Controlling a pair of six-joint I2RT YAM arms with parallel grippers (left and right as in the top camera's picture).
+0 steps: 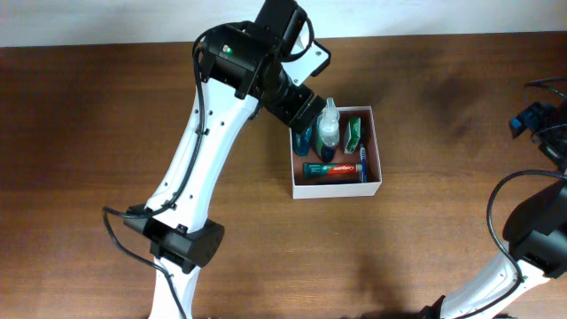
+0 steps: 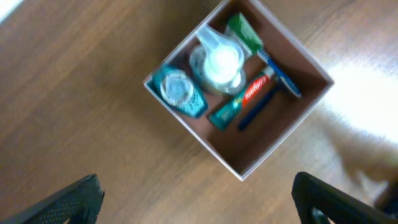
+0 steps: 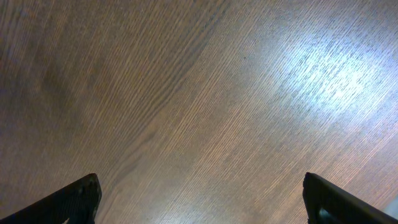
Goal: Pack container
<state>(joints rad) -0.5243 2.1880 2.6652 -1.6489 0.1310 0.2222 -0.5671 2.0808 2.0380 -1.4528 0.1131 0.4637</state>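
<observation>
The square, shallow white cardboard container (image 2: 267, 134), reddish-brown inside, lies just below the left gripper (image 2: 196, 186), whose fingers (image 2: 74, 199) are spread wide, holding nothing. Rising straight up should spare what seems, through blur, an upright clear plastic bottle (image 2: 219, 62); the right gripper (image 3: 199, 186), equally spread, hangs well apart.

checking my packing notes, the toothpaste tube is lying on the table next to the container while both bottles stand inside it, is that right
Not quite. The toothpaste tube lies inside the container, not on the table beside it; the overhead view shows this. The clear bottle and the teal bottle do stand inside it.
</observation>
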